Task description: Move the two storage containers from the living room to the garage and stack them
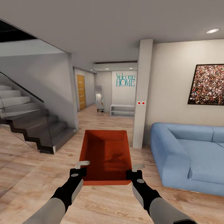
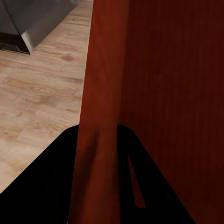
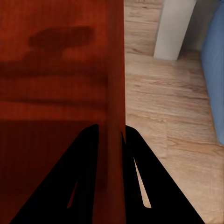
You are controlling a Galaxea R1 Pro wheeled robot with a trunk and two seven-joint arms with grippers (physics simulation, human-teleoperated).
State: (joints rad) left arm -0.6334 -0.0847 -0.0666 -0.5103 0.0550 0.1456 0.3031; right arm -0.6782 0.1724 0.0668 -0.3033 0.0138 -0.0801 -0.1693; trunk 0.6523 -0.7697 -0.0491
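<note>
1. The storage container [image 1: 105, 157], an orange-red lidless bin, hangs in the air in front of the robot above the light wood plank floor [image 1: 28, 174], with its open side up. It is carried by both arms and sits on no surface.

2. The left gripper [image 1: 81, 169] holds the near left corner of the container's rim, and the right gripper [image 1: 133, 172] holds the near right corner. Gripping both near corners likely keeps the bin level and stops it from twisting during travel.

3. In the left wrist view, the dark jaws of the left gripper [image 2: 100, 182] sit on either side of the container's wall [image 2: 100, 93], clamped on it. The right wrist view shows the same: the right gripper [image 3: 111, 177] has one jaw on the inside and one on the outside of the thin wall [image 3: 114, 70].

4. The container lies left of the blue sofa [image 1: 189, 155] and well apart from it. A white pillar [image 1: 141, 93] stands just beyond the sofa's near arm, and the staircase [image 1: 28, 121] is farther off on the side of the container away from the sofa.

5. This is still the living room, so the garage leg of the job is not yet done. The hallway with the "Welcome HOME" wall [image 1: 125, 80] opens ahead, past the container, and looks like the way out.
</note>
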